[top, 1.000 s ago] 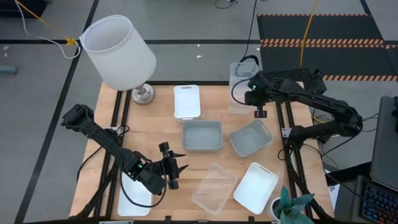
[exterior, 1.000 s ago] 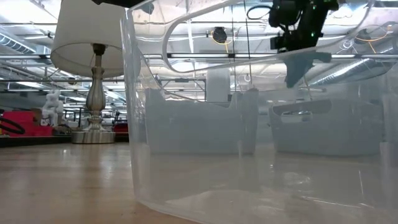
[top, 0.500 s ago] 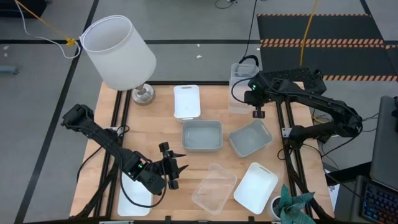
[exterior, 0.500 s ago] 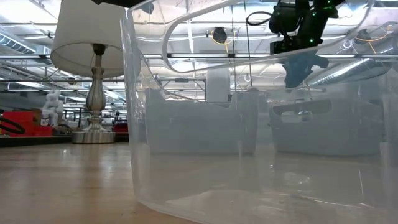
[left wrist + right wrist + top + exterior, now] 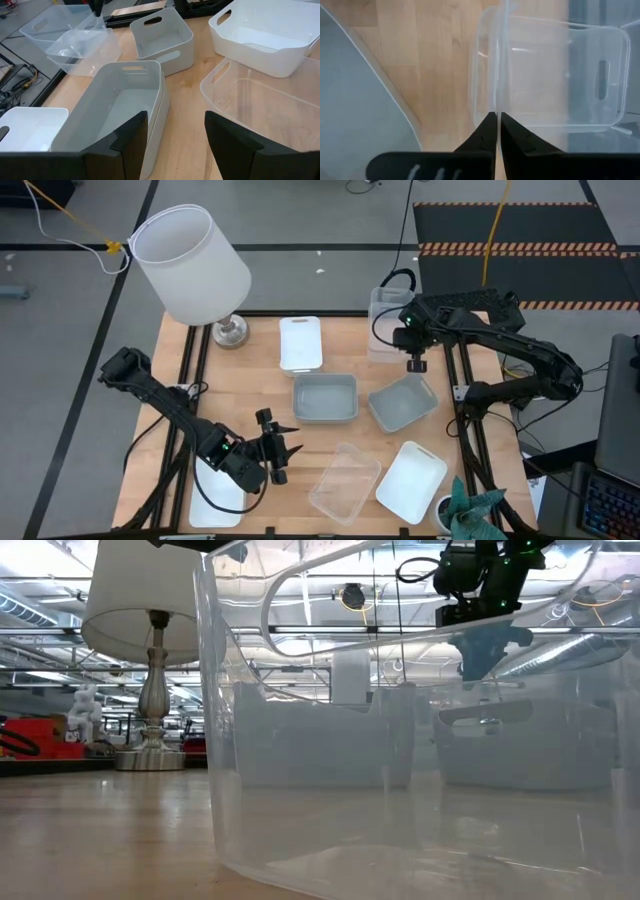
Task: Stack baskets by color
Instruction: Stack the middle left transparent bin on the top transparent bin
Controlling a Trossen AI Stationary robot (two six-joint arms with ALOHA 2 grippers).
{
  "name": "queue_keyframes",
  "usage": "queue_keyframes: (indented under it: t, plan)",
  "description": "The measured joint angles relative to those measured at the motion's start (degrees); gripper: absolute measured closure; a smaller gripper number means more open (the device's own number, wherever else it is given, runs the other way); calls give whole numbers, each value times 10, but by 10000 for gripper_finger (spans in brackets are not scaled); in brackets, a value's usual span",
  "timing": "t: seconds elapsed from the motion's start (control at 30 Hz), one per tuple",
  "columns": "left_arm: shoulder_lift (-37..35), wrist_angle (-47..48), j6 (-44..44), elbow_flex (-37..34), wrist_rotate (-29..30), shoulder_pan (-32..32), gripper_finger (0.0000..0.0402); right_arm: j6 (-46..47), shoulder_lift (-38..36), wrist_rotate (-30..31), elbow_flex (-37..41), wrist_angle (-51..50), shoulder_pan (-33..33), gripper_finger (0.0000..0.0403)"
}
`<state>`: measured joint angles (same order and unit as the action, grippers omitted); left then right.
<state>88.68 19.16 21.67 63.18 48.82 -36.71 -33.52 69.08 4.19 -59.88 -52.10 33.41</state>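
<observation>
Several baskets rest bottom-down on the wooden table. Two grey-blue ones (image 5: 325, 397) (image 5: 402, 402) sit mid-table. White ones lie far (image 5: 300, 343), near right (image 5: 411, 480) and near left (image 5: 215, 500). One clear basket (image 5: 345, 482) is near, two more at the far right, one above the other. My left gripper (image 5: 278, 450) (image 5: 175, 145) hovers open at the near left, pointing at the first grey-blue basket (image 5: 115, 100) and the clear one (image 5: 260, 105). My right gripper (image 5: 417, 364) (image 5: 497, 119) (image 5: 488, 660) hangs shut in the air holding the upper far clear basket's (image 5: 555, 75) near end.
A lamp with a big white shade (image 5: 190, 260) stands at the far left corner on a metal foot (image 5: 230, 332). A green plant (image 5: 470, 515) sits off the near right corner. Bare wood (image 5: 250, 390) lies between the lamp and my left gripper.
My right gripper has rolled a little about its own pointing line while sinking slightly above the far right baskets, still shut. The upper far right clear basket has come down a little with it; the left arm and all other baskets have kept still.
</observation>
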Motion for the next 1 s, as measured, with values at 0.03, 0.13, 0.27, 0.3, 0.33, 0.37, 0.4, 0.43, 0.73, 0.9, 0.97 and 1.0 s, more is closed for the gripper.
queue_keyframes:
  t: [0.03,0.13,0.27,0.3,0.33,0.37,0.4,0.43,0.73,0.9,0.97,1.0]
  plan:
    - [0,0,0,0,0,0,204,2,3,0,0,0,0,400]
    - [0,0,0,0,0,0,204,8,13,0,0,0,0,400]
    - [0,-2,0,0,0,0,204,1,23,1,0,1,0,399]
    - [0,-2,0,0,0,0,204,0,24,1,0,3,0,399]
    - [0,-2,0,0,0,0,204,0,24,1,0,5,0,399]
    - [0,-2,0,0,0,0,204,0,23,1,0,6,0,399]
    - [0,-2,0,0,-1,0,204,-1,23,1,0,5,0,399]
    - [0,-2,-1,0,-1,0,204,-2,23,1,0,5,0,399]
    - [0,-2,-4,0,-2,0,204,-6,23,0,0,4,0,399]
    - [0,-2,-4,0,-5,0,204,-6,23,0,0,3,0,399]
    - [0,-2,-4,0,-5,0,204,-6,23,0,0,3,0,399]
    - [0,-2,-4,0,-5,0,204,-6,23,0,0,3,0,398]
